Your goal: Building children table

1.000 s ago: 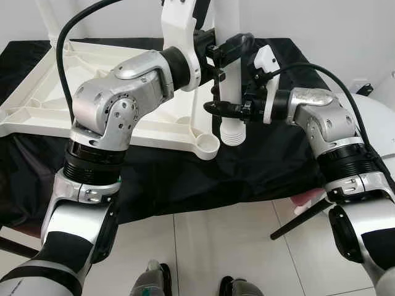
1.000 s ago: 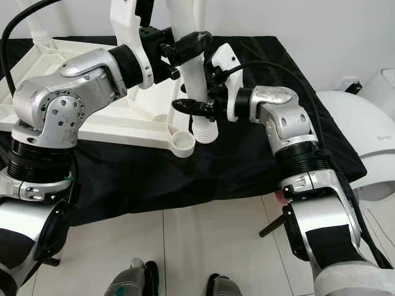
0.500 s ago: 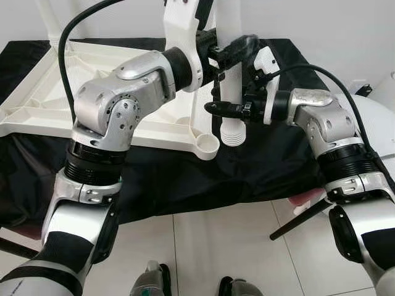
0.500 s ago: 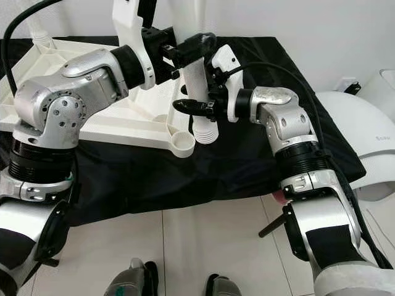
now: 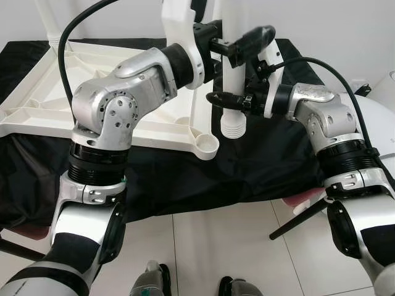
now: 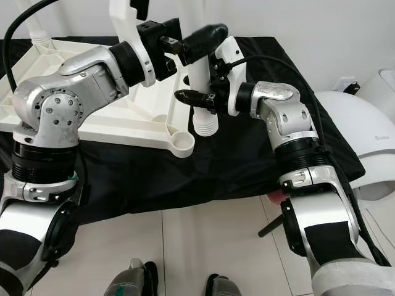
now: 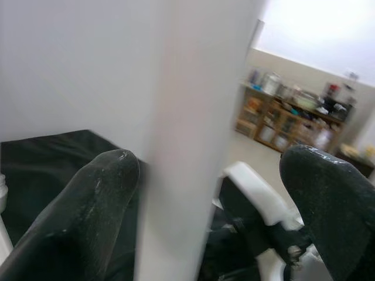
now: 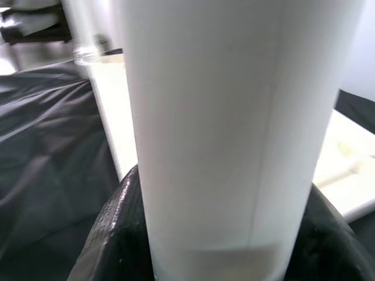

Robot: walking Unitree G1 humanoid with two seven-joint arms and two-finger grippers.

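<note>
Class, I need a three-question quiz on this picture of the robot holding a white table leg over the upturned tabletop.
1. True or false: the table leg is upright.
2. Which gripper holds the leg lower down? A) left gripper B) right gripper
3. Fill in: the tabletop lies on a ____ cloth.

Key: 1 true. 2 B; its fingers close round the leg just above the ribbed end. 3 black.
</note>
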